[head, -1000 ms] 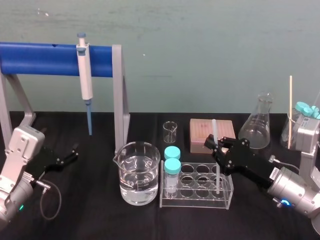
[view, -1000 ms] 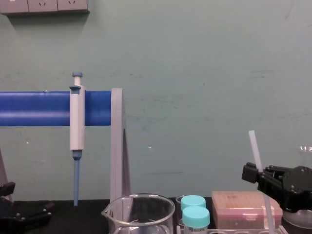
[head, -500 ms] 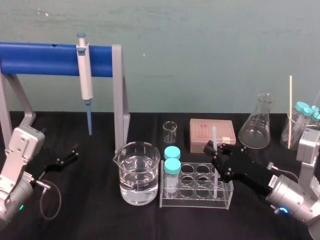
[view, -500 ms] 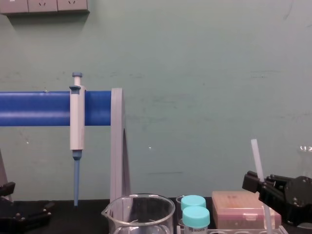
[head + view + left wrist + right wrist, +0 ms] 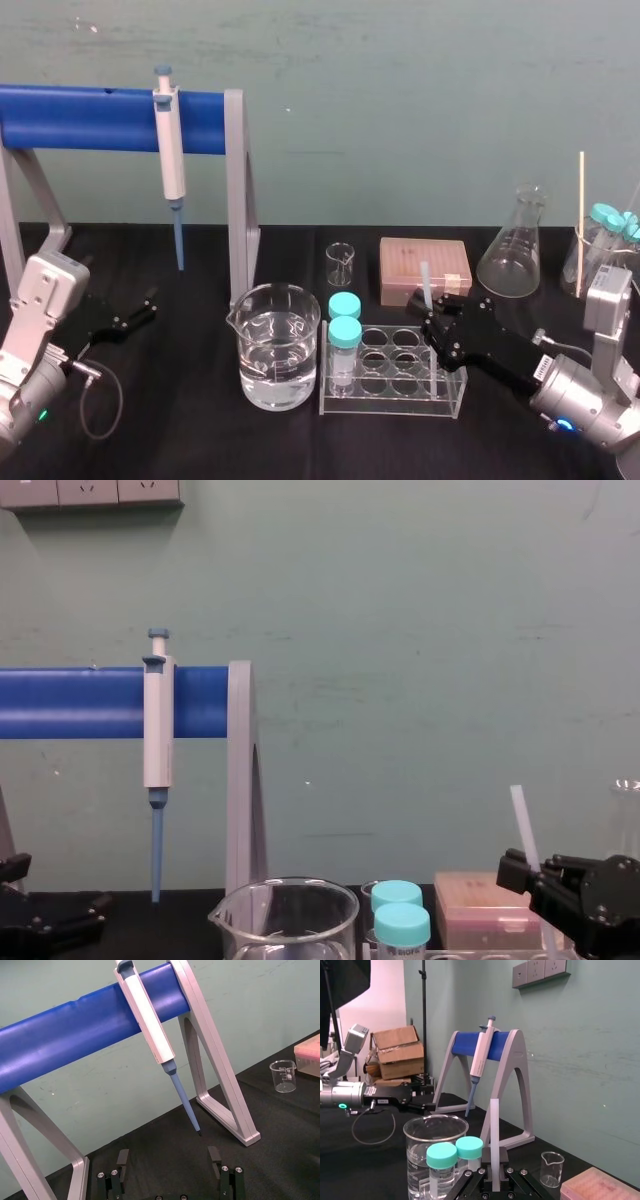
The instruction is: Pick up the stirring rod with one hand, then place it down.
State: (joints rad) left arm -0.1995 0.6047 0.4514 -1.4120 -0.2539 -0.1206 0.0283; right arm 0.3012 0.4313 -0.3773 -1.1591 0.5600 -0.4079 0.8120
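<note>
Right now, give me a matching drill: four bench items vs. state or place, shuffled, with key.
Items:
1. stirring rod
2. pipette
3. large beaker
4. left end effector

States or places:
A. hangs on the blue bar
B. open, parked on the robot's left
C. part-filled with clear liquid, left of the tube rack
D. upright, gripped by the right end effector

Pairs: 1-D, 2-A, 3-C, 4-B.

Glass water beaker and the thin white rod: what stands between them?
Head view: two teal-capped clear vials in the clear rack, then empty holes up to the white rod.
</note>
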